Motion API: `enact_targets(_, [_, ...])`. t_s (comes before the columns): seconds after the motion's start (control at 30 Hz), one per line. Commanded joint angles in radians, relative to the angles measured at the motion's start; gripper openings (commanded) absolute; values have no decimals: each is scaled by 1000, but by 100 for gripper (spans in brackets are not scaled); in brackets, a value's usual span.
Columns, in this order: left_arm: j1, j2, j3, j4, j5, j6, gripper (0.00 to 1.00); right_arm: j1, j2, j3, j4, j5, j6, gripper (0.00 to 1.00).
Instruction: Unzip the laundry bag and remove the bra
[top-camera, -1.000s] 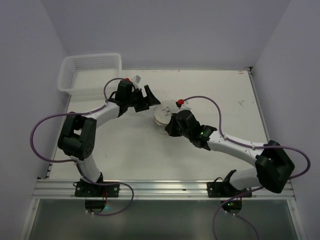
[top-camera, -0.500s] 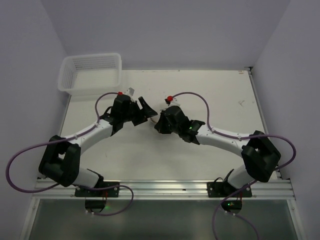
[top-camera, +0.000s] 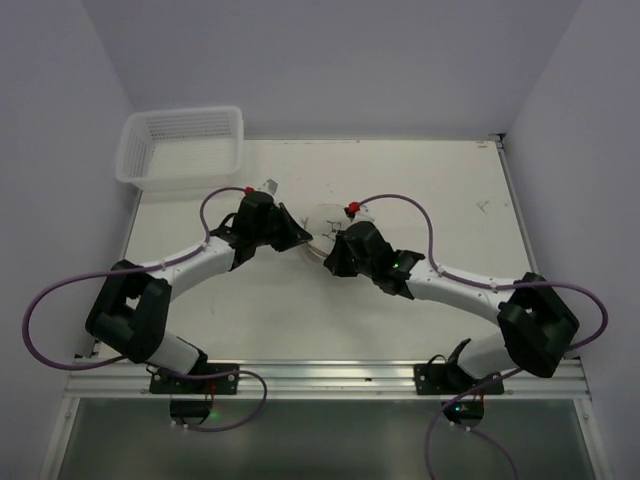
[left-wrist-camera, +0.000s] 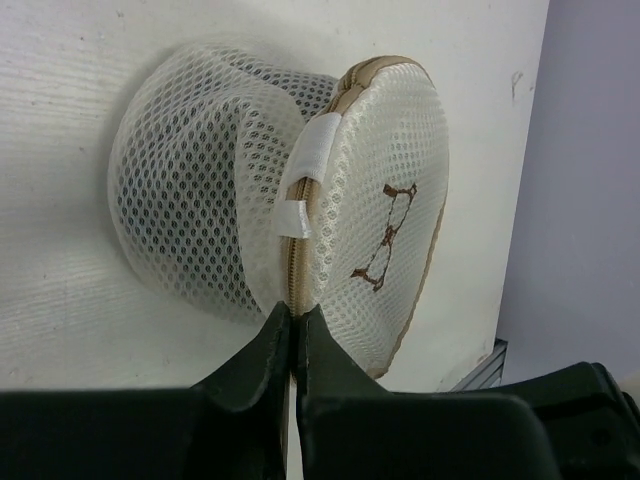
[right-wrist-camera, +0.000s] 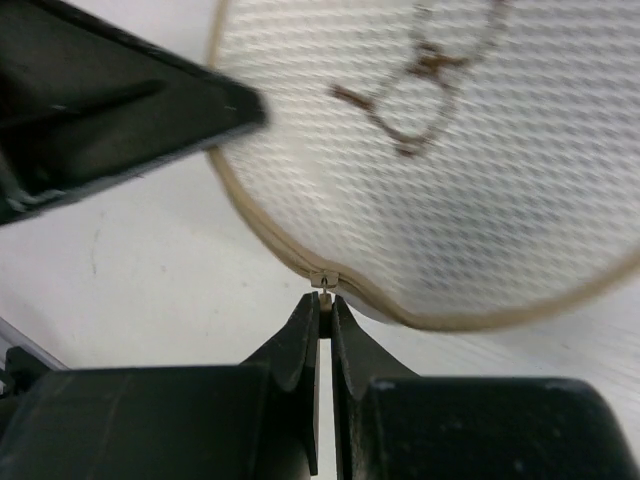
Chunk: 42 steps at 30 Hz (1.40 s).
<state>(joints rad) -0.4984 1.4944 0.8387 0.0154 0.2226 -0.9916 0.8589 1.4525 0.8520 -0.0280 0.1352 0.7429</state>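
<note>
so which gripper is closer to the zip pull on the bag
Right. The right gripper is pinched on the zip pull at the rim; the left gripper grips the laundry bag at its seam, further round.

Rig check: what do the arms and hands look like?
The left arm and right arm have white links with black joints. A purple cable loops along each, ending in a red plug near the wrist. The left hand and right hand are black with tapered fingers.
</note>
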Motion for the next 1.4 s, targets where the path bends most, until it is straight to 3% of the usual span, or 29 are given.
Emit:
enact_targets(0.0, [24,9,49,-14,-57,82,0,-99,-147,-102,-15,14,-39,0])
enact_targets(0.17, [75,67,132,-83,36,284,0,-260,-241,-189,-56,-51,-140,0])
enact_targets(0.3, [100,139,235,-107,109,421,0,-273,-225,-142,-110,-124,-180,0])
enact_targets(0.43, [112,271,422,-150,133,472,4,-252,-167,-78,-66,-267,-104,0])
enact_targets(0.5, [113,314,485,-163,126,456,12,-201,-115,-44,-35,-281,-77,0])
enact_targets(0.53, [115,349,512,-161,130,429,24,-184,-95,2,-30,-284,-68,0])
enact_targets(0.6, [116,366,566,-143,147,397,38,-127,-31,54,-20,-284,-37,0])
enact_targets(0.63, [118,366,573,-134,152,368,55,-114,-11,100,-13,-284,-27,0])
enact_targets(0.77, [116,299,539,-150,108,318,89,-74,66,174,16,-264,33,0])
enact_targets(0.83, [119,229,475,-193,60,288,95,-70,88,194,22,-246,30,0])
enact_targets(1.0, [110,93,253,-129,95,197,93,-69,94,196,22,-226,4,0])
enact_targets(1.2, [37,9,152,-120,97,150,82,-69,88,168,22,-210,-2,0])
enact_targets(1.3, [14,4,112,-118,73,137,70,-69,85,160,22,-207,4,0])
enact_targets(1.37, [8,6,94,-112,72,128,52,-67,77,147,22,-197,3,0])
